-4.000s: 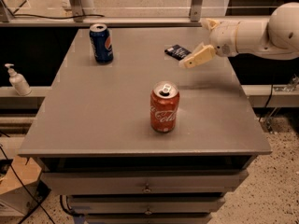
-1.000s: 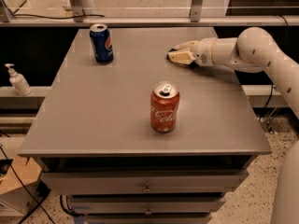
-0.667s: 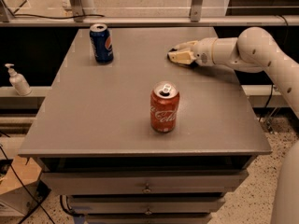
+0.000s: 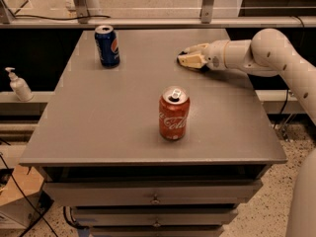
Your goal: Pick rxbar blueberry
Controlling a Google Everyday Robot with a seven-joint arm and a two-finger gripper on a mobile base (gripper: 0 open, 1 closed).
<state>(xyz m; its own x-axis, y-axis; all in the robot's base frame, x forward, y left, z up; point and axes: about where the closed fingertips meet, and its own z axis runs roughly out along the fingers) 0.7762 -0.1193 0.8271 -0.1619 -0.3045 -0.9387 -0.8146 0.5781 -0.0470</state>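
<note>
While the blue can (image 4: 107, 46) stands far left and the red can (image 4: 174, 113) sits mid-table (image 4: 89, 132), the snack bar (image 4: 181, 55) lies far right, largely hidden directly under the low gripper (image 4: 190, 58). Whether the gripper has closed on it cannot be told.

Red cola can (image 4: 174, 113) upright mid grey table (image 4: 98, 112); blue soda can (image 4: 107, 46) upright far-left; pump bottle (image 4: 19, 84) off left edge.
</note>
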